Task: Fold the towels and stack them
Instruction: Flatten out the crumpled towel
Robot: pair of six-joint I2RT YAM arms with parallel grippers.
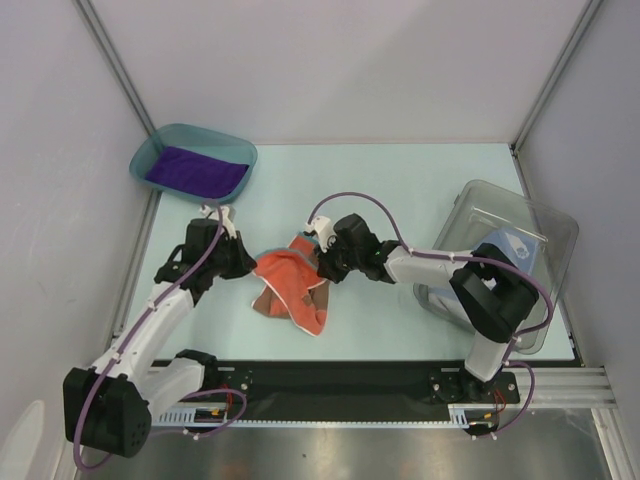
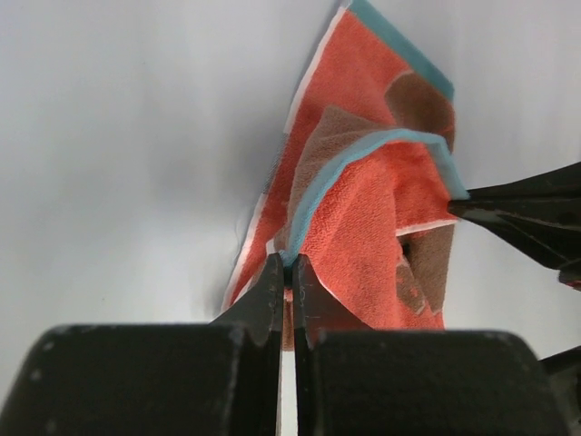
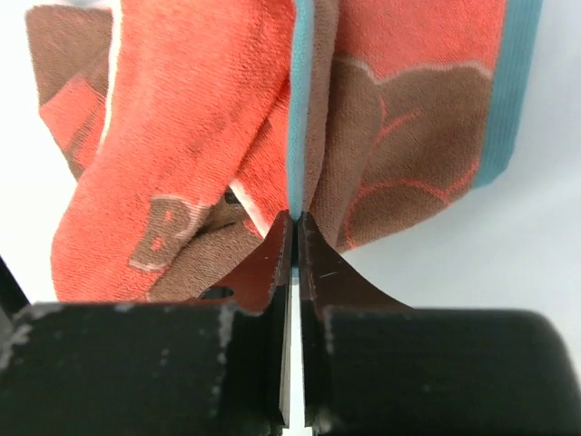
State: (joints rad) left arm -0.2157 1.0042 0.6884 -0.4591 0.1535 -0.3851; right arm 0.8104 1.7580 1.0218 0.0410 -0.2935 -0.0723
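Orange-and-brown towel (image 1: 292,285) sits bunched mid-table, with the left gripper (image 2: 289,268) and right gripper (image 3: 292,222) each pinched tight on a blue-trimmed edge. Its fold looks barely begun. One purple towel (image 1: 195,172) already lies flat in the teal tray (image 1: 240,150). Plain white walls enclose the pale green table (image 1: 400,190).

We see a teal tray (image 1: 190,133) at the far-left corner of the pale-green table (image 1: 400,180), clear plastic bin (image 1: 550,232) at that table's right edge, well apart from the tray.
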